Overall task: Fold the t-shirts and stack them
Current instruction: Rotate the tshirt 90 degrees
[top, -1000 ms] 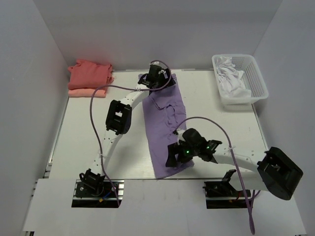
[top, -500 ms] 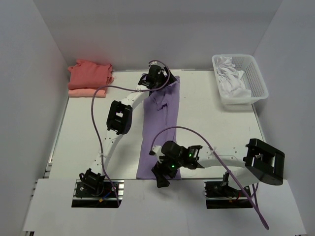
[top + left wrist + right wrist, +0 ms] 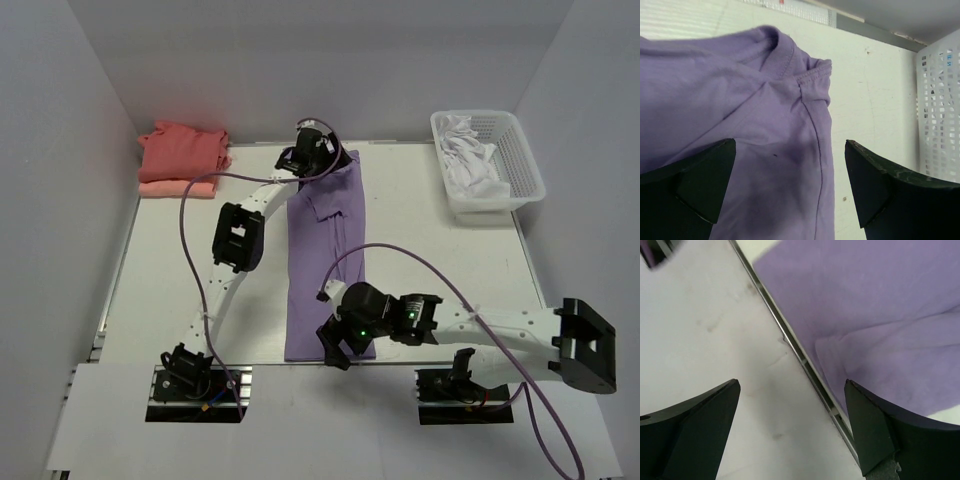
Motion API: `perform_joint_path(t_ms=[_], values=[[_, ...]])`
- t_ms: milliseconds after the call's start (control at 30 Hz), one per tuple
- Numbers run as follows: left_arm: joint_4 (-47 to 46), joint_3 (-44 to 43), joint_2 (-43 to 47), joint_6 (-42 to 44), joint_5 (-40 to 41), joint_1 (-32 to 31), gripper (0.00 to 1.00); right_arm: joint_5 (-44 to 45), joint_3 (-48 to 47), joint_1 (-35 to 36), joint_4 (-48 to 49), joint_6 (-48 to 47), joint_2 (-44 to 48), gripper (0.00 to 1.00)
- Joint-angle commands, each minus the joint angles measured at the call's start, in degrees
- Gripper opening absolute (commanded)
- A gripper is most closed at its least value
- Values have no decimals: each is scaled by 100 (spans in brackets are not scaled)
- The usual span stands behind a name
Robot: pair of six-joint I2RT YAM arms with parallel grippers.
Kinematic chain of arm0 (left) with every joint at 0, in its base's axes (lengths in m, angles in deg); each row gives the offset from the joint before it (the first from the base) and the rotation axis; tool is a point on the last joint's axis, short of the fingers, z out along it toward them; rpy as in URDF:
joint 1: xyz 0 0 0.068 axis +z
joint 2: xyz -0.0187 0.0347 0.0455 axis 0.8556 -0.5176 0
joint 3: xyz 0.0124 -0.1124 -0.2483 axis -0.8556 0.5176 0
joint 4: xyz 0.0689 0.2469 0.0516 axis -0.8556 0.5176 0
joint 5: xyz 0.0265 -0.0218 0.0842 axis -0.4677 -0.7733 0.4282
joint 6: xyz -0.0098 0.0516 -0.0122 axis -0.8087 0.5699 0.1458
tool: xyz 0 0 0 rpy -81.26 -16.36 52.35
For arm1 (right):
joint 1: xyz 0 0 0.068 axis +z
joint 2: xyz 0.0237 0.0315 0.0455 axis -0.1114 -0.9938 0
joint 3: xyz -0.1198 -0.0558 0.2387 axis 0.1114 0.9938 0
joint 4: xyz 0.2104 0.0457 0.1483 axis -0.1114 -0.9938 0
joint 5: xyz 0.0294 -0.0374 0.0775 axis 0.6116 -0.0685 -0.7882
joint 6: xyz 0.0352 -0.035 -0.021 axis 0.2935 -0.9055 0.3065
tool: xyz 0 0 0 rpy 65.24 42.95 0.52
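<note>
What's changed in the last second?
The right hand moved left and toward the near edge, and the near end of the lavender shirt swung left with it; it now lies straight and narrower. Both hands are open. The left hand at the collar, the coral stack and the basket are unchanged.

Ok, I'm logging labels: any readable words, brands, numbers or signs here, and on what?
None can be read. The lavender shirt, folded coral shirts and white basket carry no visible print; marks on the edge strip past the lavender collar are too blurred to read.
</note>
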Motion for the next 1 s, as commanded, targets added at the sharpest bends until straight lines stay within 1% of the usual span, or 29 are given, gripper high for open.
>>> perform_joint_path(t_ms=[0, 33, 100, 133, 167, 200, 233, 267, 300, 333, 367, 400, 433, 467, 500, 533, 567, 633, 667, 700, 733, 767, 833, 900, 967], values=[[-31, 131, 1205, 504, 179, 82, 100, 723, -307, 29, -149, 166, 410, 90], [21, 184, 1537, 556, 179, 82, 100, 813, -299, 37, -175, 262, 454, 90], [196, 185, 1855, 679, 179, 82, 100, 980, -281, 11, -193, 351, 498, 90], [598, 185, 2022, 680, 179, 82, 100, 1172, -272, 29, -202, 508, 516, 90], [776, 272, 2450, 750, 110, 82, 100, 1235, -203, 11, -176, 683, 569, 90], [908, 603, 2724, 994, 109, -31, 100, 1296, -141, 2, -158, 833, 578, 90], [1223, 833, 3005, 1118, 109, -85, 100, 1532, -62, 11, -132, 913, 613, 90], [1339, 1140, 3322, 1215, 31, -163, 100, 1621, -1, 2, -123, 1096, 709, 90], [1453, 1917, 4003, 1216, 30, -164, 100, 1718, 191, -24, -105, 1159, 762, 90], [1593, 2412, 4384, 1164, 30, -164, 100, 1980, 280, -24, -70, 1247, 832, 90], [1595, 2922, 4771, 1163, 195, -225, 100, 2096, 325, -50, -96, 1421, 1042, 90], [1691, 3971, 5149, 989, 345, -226, 100, 2288, 464, -76, -157, 1475, 1105, 90], [1613, 4539, 5945, 883, 555, -295, 100, 2412, 527, -94, -219, 1546, 1418, 90], [1508, 5614, 6335, 813, 557, -296, 100, 2465, 580, -120, -297, 1651, 1509, 90], [1403, 6121, 6705, 664, 557, -348, 100, 2622, 772, -155, -446, 1739, 1701, 90], [1306, 6561, 7352, 532, 435, -349, 100, 2650, 852, -191, -604, 1879, 1781, 90], [1253, 7297, 7629, 374, 365, -401, 100, 2563, 992, -200, -736, 1959, 1904, 90], [1130, 7986, 8086, 136, 32, -463, 100, 2431, 1142, -261, -860, 2108, 2010, 90], [1129, 8581, 8393, -22, 30, -541, 100, 2231, 1186, -270, -1044, 2222, 2002, 86], [1068, 8831, 8474, -128, -101, -629, 100, 2150, 1230, -270, -1028, 2275, 1976, 86], [1068, 9051, 8475, -207, -415, -682, 100, 2045, 1300, -288, -1036, 2284, 1958, 84], [1189, 9401, 8475, -260, -514, -744, 100, 1826, 1336, -270, -976, 2311, 1906, 84], [1426, 9763, 8475, -383, -515, -936, 100, 1754, 1406, -288, -931, 2495, 1835, 82], [1927, 9818, 8475, -436, -323, -1069, 100, 1815, 1433, -305, -826, 2600, 1730, 82], [2453, 9818, 8694, -488, -50, -1175, 100, 1946, 1442, -288, -729, 2766, 1642, 82]])
